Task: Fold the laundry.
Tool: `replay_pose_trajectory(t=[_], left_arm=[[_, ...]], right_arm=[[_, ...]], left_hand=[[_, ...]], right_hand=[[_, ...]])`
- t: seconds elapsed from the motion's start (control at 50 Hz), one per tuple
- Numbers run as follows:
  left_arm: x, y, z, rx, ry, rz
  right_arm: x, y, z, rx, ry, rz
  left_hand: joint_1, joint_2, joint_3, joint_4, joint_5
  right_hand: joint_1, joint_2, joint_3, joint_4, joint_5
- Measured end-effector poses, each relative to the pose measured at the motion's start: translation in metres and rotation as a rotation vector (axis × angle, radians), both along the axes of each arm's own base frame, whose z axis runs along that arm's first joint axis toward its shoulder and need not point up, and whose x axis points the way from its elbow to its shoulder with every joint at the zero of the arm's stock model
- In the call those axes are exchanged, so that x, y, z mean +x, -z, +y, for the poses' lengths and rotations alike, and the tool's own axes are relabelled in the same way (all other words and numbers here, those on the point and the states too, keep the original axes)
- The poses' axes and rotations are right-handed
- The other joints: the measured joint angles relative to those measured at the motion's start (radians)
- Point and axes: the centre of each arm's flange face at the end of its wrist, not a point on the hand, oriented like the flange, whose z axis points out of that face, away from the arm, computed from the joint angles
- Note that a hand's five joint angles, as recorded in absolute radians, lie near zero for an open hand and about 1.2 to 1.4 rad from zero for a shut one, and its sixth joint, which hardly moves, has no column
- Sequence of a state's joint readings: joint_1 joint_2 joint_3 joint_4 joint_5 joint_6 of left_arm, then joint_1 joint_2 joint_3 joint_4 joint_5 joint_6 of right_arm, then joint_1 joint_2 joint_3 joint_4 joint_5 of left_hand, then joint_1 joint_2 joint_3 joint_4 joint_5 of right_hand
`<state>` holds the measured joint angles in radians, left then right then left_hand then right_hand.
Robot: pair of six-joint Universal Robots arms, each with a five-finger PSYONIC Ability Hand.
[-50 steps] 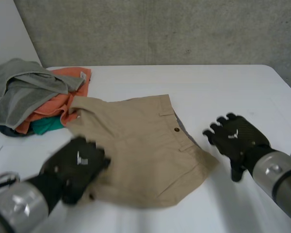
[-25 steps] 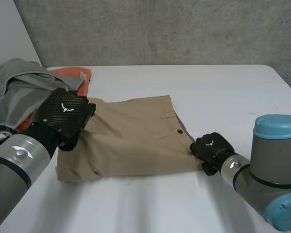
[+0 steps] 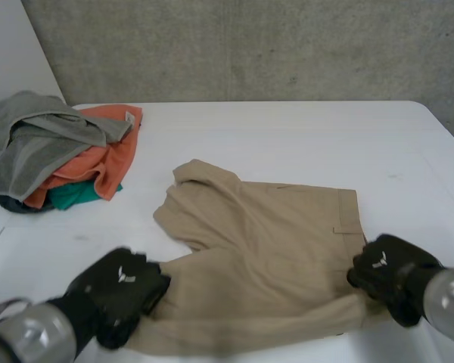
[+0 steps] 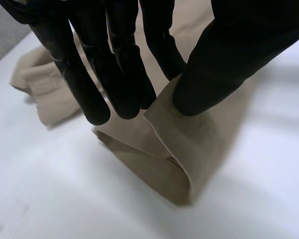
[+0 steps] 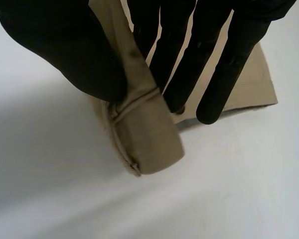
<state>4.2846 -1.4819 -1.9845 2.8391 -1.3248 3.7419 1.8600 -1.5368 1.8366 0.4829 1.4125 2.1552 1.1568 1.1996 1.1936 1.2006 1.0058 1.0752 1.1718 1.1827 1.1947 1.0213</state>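
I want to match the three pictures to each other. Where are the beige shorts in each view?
Head view: beige shorts lie on the white table, between left hand and right hand.
Left wrist view: a folded edge pinched between the left hand's thumb and fingers.
Right wrist view: a seamed edge pinched by the right hand.
Shared landmark: the white table under the shorts.

The shorts [image 3: 265,249] lie on the table [image 3: 303,144] at the lower centre of the head view. The left hand [image 3: 121,291] is at their lower-left corner and the right hand [image 3: 386,276] at their lower-right corner. A pile of clothes [image 3: 53,151] sits at the upper left, well apart from the shorts.
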Motion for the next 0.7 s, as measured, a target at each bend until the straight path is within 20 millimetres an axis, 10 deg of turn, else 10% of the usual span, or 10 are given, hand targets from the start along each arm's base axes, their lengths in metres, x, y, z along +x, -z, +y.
replay_pose_trajectory(t=[0.4,0.46,0.56,0.7], left_arm=[[-0.082,-0.021,-0.226,-0.571,-0.171,0.191],[-0.094,-0.004,-0.251,-0.577,-0.174,0.194],[-0.108,0.014,-0.269,-0.587,-0.179,0.206],[-0.115,0.001,-0.248,-0.565,-0.189,0.237]], right_arm=[[0.063,0.000,-0.168,-0.284,0.187,-0.253],[0.073,0.015,-0.193,-0.324,0.200,-0.258],[0.087,0.027,-0.220,-0.414,0.213,-0.291],[0.086,0.005,-0.213,-0.445,0.265,-0.382]], left_hand=[[0.000,0.000,0.000,0.000,0.000],[-0.145,-0.168,-0.165,-0.170,-0.154],[-0.914,-0.903,-0.883,-0.903,-0.873],[-0.963,-0.996,-0.985,-0.999,-0.962]], right_hand=[[0.005,0.000,0.000,0.000,0.000],[-0.449,-0.509,-0.475,-0.474,-0.471],[-0.851,-0.956,-0.964,-0.972,-0.975],[-0.851,-0.960,-0.977,-0.989,-0.980]])
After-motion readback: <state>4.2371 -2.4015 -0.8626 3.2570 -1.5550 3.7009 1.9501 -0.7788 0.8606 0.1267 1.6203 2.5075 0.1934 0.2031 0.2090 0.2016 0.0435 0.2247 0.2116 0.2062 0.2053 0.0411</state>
